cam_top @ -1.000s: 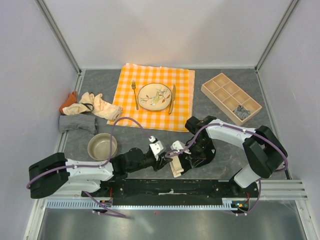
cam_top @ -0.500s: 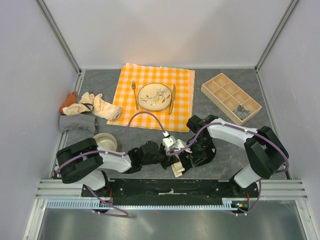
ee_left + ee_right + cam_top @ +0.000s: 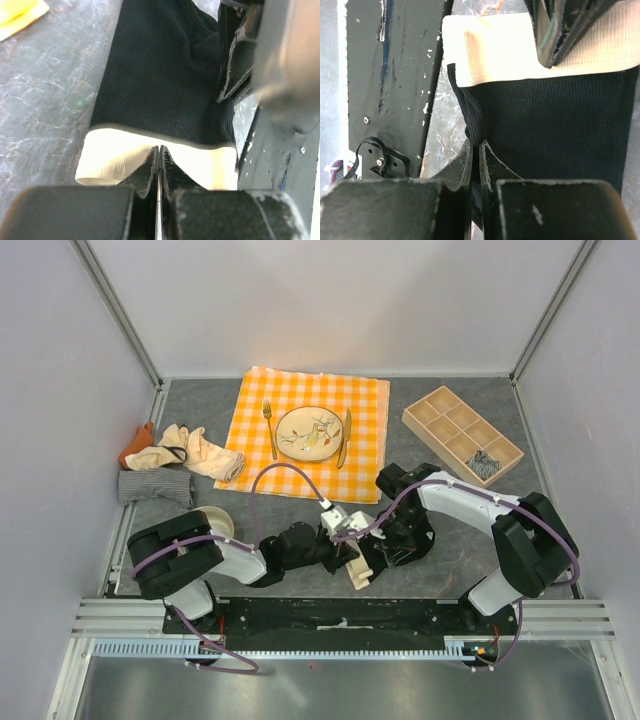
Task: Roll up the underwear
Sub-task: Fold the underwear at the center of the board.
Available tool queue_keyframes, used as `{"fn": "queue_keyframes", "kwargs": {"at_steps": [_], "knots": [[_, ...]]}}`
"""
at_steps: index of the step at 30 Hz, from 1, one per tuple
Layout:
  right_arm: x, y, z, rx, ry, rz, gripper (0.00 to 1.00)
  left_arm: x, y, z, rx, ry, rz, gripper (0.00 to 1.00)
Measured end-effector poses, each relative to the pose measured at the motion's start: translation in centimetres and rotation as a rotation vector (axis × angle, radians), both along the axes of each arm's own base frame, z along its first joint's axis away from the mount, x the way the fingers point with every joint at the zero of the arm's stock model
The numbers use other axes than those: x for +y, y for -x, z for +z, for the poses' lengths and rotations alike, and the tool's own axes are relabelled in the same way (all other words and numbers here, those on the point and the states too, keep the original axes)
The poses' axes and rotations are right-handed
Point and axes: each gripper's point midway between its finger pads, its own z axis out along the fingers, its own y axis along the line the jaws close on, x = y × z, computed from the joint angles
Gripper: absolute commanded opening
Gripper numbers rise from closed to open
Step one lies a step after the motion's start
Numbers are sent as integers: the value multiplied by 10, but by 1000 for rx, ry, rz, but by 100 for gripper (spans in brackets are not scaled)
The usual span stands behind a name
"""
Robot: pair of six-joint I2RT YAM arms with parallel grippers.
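Note:
The black underwear with a cream band lies flat near the table's front edge. It fills the left wrist view and the right wrist view. My left gripper is shut at the cream band's edge, its tips pinched together on it. My right gripper is shut on the black cloth's side edge. A left fingertip shows over the band in the right wrist view. Striped, cream and orange underwear lie piled at the far left.
A checked tablecloth holds a plate, fork and knife. A wooden divided tray at the right holds a striped roll. A beige bowl sits by the left arm. The black base rail runs just in front.
My left arm has swung right and its gripper has come onto the cream band. My right gripper has stayed on the black cloth, shifting slightly.

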Motion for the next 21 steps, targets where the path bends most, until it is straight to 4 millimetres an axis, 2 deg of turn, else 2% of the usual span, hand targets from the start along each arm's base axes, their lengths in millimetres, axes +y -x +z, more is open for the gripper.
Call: {"fn": "queue_keyframes", "kwargs": {"at_steps": [5, 7, 9, 11, 21], "knots": [[2, -18, 9, -31, -13, -29, 9, 5, -5, 2, 15, 36, 41, 2], [2, -18, 8, -23, -12, -30, 9, 8, -4, 0, 21, 37, 50, 2], [5, -17, 7, -12, -24, -31, 9, 14, -1, -8, 37, 18, 55, 3], [11, -20, 9, -20, -58, -31, 9, 20, 5, -23, 65, -31, 51, 3], [22, -29, 15, -52, -118, -37, 8, 18, 5, -25, 105, -9, 73, 2]]}}
